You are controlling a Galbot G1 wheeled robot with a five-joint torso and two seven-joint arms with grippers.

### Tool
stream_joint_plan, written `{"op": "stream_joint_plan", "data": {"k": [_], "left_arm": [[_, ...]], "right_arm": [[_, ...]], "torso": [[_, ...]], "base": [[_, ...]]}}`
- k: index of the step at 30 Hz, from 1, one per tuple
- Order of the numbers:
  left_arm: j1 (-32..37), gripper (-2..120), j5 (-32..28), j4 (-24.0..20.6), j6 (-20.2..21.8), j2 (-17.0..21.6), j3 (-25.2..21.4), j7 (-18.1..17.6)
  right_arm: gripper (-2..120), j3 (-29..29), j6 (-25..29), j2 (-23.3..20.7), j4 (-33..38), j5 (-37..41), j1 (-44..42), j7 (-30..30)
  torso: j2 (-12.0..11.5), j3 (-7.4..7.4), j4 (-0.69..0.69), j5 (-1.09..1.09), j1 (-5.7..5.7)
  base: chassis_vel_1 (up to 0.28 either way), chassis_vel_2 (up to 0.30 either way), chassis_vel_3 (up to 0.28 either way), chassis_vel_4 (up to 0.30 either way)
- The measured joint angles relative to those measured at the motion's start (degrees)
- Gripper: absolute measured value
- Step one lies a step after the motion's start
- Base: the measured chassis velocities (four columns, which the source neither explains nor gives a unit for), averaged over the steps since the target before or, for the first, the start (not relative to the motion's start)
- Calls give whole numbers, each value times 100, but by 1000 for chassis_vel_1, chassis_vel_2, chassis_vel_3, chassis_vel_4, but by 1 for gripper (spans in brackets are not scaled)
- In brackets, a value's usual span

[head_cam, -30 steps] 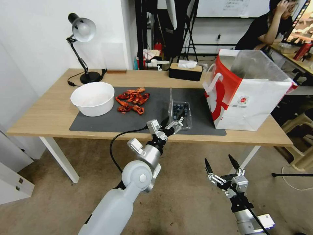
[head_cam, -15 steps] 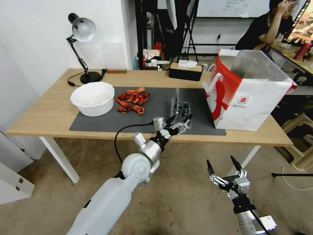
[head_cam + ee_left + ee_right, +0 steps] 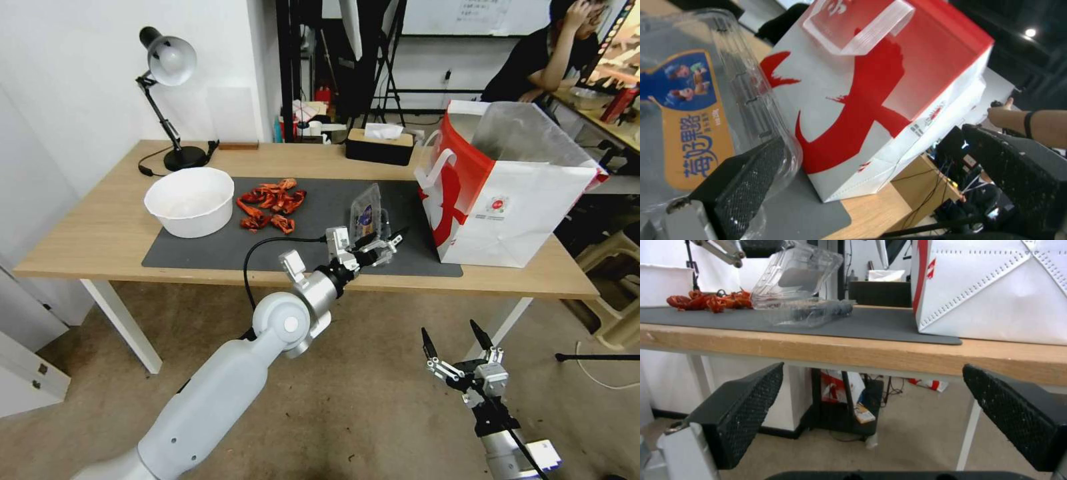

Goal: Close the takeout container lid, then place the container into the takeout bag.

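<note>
Black-padded fingers spread apart, the left gripper (image 3: 381, 248) props the lid (image 3: 365, 215) half-raised, leaning toward the takeout bag (image 3: 513, 200). The takeout container (image 3: 811, 311) lies beside that bag, long axis running away from the robot. The right gripper (image 3: 457, 343) hangs open below.

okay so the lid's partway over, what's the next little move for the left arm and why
Probably keep sweeping the left hand toward the takeout bag, pushing the lid down onto the berry tray. The lid stands tilted, not shut, with one open finger against it.
</note>
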Motion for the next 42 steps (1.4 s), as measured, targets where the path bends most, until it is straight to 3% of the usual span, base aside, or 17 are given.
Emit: {"op": "stream_joint_plan", "data": {"k": [7, 13, 18, 20, 27, 32, 33, 37, 38, 41, 42], "left_arm": [[-138, 94, -495, 71, 144, -169, -2, -589], [-230, 68, -742, 89, 396, -244, -16, -1452], [-265, 55, -791, 77, 522, -274, -18, -1811], [-298, 43, -816, 68, 651, -285, -19, -2091], [-340, 21, -842, 36, 850, -280, -7, -2366], [-374, 0, -830, 37, 921, -259, -6, -2538], [-374, 0, -830, 37, 921, -259, -6, -2538], [-375, 0, -820, 57, 954, -236, -31, -2629], [-375, 0, -820, 57, 954, -236, -31, -2629], [-358, 0, -813, 59, 954, -214, -50, -2645], [-358, 0, -813, 59, 954, -214, -50, -2645]], "right_arm": [[100, 3, 22, 7, -34, -6, -24, 4], [100, 7, 51, -4, -47, -6, -28, 4], [100, -7, 50, -2, -34, -4, -20, 1], [100, -19, 33, -2, 14, 6, -14, -11], [100, 1, -337, -92, 443, 468, 36, -135], [100, 215, -1191, -380, 949, 1833, 295, -463], [100, 215, -1191, -380, 949, 1833, 295, -463], [100, 532, -2087, -752, 1264, 3849, 937, -434], [100, 532, -2087, -752, 1264, 3849, 937, -434], [100, 595, -2712, -1022, 1377, 5389, 1612, 3], [100, 595, -2712, -1022, 1377, 5389, 1612, 3]], "torso": [[0, 0, 0, -1, 0], [0, 0, 0, -1, 0], [0, -1, 0, -1, 0], [0, -1, 0, 0, 0], [0, -1, 0, 0, 0], [0, -1, 0, -1, 0], [0, -1, 0, -1, 0], [0, 0, 0, 0, 0], [0, 0, 0, 0, 0], [0, 0, 0, 0, 0], [0, 0, 0, 0, 0]], "base": [[0, 0, 0, 0], [0, 0, 0, 0], [0, 0, 0, 0], [0, 0, 0, 0], [0, 0, 0, 0], [0, 0, 0, 0], [0, 0, 0, 0], [0, 0, 0, 0], [0, 0, 0, 0], [0, 0, 0, 0], [0, 0, 0, 0]]}}
